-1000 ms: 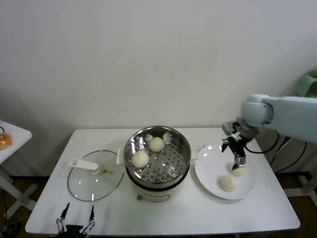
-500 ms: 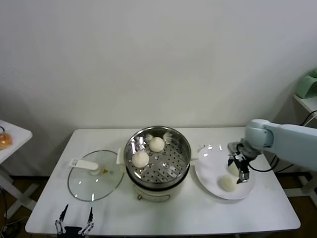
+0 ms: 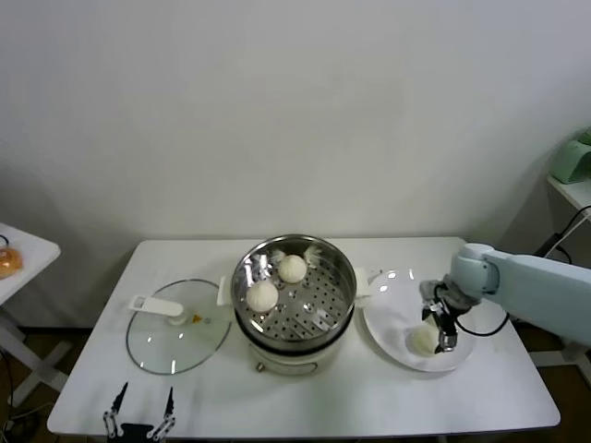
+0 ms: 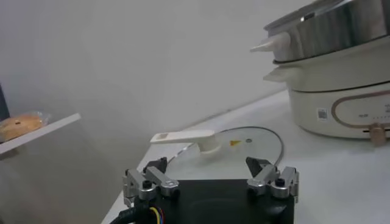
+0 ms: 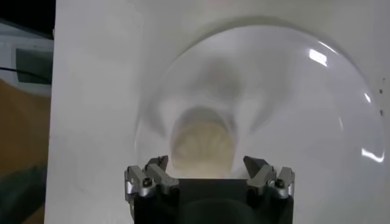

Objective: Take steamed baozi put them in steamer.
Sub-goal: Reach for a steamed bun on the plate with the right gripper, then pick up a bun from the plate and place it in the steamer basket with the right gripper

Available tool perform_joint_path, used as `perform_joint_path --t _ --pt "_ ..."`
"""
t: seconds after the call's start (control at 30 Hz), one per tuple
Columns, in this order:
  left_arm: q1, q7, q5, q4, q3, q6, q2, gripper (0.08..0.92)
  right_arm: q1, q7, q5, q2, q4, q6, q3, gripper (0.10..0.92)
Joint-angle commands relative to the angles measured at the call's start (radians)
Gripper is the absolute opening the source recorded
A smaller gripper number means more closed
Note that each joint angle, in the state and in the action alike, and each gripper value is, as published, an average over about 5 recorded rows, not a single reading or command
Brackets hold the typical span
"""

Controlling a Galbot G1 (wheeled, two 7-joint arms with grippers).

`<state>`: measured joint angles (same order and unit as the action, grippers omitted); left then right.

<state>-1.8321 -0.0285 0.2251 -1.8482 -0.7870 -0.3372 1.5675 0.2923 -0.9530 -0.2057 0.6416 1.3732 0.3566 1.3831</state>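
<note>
On plate (image 3: 388, 318), right tool (image 3: 438, 330) lower

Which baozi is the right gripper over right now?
The baozi on the white plate, the one between the open fingers of the right gripper. The other two visible buns sit in the steamer, away from it.

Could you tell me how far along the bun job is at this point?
Done: two buns lie in the steamer. In hand: the right gripper, open, is low over the plate around a bun, not yet gripped. Left: that bun plus one more seen partly behind the gripper. The left gripper waits at the table's front edge.
</note>
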Motion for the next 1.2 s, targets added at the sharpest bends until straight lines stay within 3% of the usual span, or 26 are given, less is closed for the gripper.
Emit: perform_joint_path --t 0.03,0.2,0.57,0.87,1.2 --pt "0.001 0.0 0.0 0.0 0.002 0.002 -0.004 0.823 -0.073 0.006 0.017 0.001 -0.024 0.005 -0.063 0.823" --pt "0.001 0.001 0.001 0.001 0.002 0.002 -0.004 0.823 -0.065 0.004 0.016 0.005 -0.026 0.005 -0.061 0.807" --pt "-0.001 0.002 0.0 -0.003 -0.004 0.001 -0.004 0.823 0.07 -0.027 -0.006 -0.007 0.021 -0.023 0.016 0.668" --pt "-0.003 0.002 0.003 -0.014 -0.002 0.003 -0.002 0.823 0.571 -0.101 -0.122 0.055 0.108 -0.191 0.314 0.67" --pt "-0.002 0.003 0.002 -0.012 -0.004 0.002 -0.004 0.823 0.803 -0.131 -0.176 0.202 0.238 -0.418 0.236 0.695"
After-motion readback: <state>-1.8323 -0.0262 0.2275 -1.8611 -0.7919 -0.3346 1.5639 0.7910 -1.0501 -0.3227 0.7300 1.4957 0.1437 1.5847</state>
